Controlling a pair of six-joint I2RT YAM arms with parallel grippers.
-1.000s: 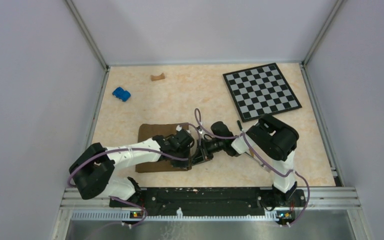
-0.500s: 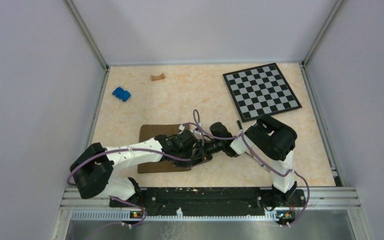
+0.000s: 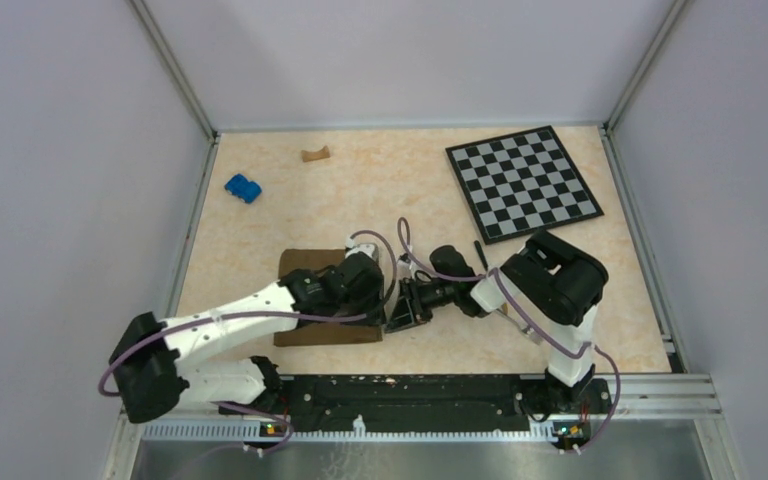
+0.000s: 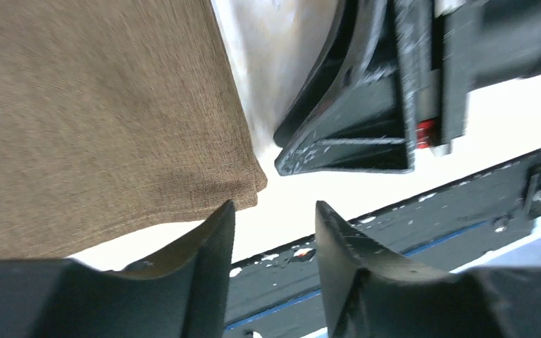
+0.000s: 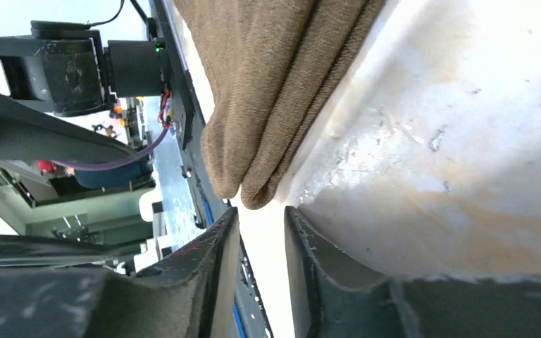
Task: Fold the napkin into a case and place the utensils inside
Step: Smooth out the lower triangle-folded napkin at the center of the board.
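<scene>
Folding step: we had left gripper [image 4: 275, 211] and right gripper [image 5: 260, 215] both opening, empty, beside the napkin [image 4: 98, 120] corner, having just let go of it.

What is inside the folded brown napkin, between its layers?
At the corner of the napkin only two cloth layers show, resting on the table; nothing sticks out. The space between them is covered, so its contents cannot be seen.

White-shelled, black-jointed left arm [image 3: 225, 322] and right arm [image 3: 486, 290], looped purple cables [image 3: 403, 238], scuffed black wedge-shaped tool fingers [image 4: 204, 282].
</scene>
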